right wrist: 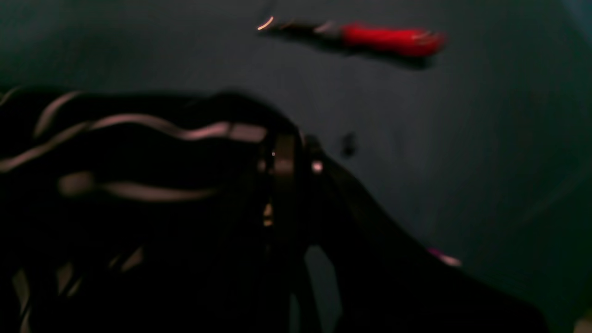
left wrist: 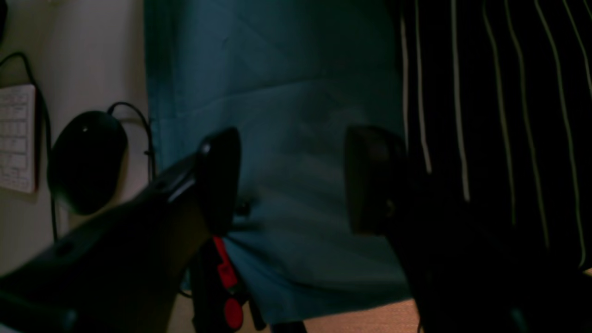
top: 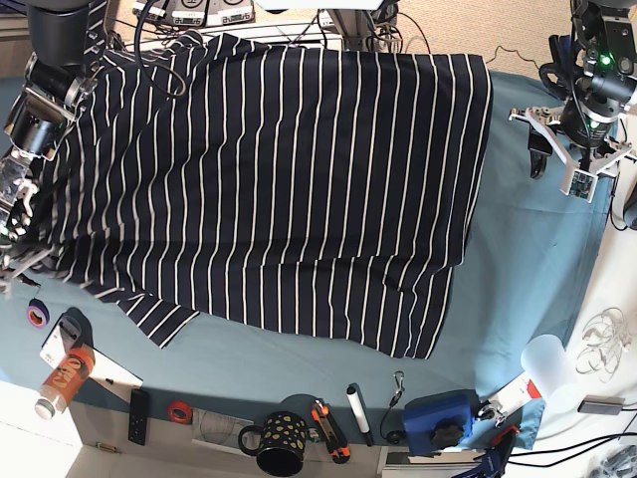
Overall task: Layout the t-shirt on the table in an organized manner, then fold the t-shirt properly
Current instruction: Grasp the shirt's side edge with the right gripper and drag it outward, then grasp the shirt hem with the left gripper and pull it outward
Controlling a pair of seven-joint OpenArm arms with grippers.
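Teal table (top: 528,269) under spread t-shirt (top: 279,179); left end effector (top: 577,149) released, right end effector (right wrist: 289,152) clenching t-shirt.

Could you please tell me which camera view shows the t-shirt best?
The base view: the whole t-shirt lies spread out there. The left wrist view catches only a striped edge; the right wrist view shows blurred folds.

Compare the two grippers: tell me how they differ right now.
The left gripper is open, while the right gripper is shut on the t-shirt. The left gripper hangs over bare table beside the shirt's edge; the right gripper sits at the shirt's opposite side, pinching striped fabric. Both are dark.
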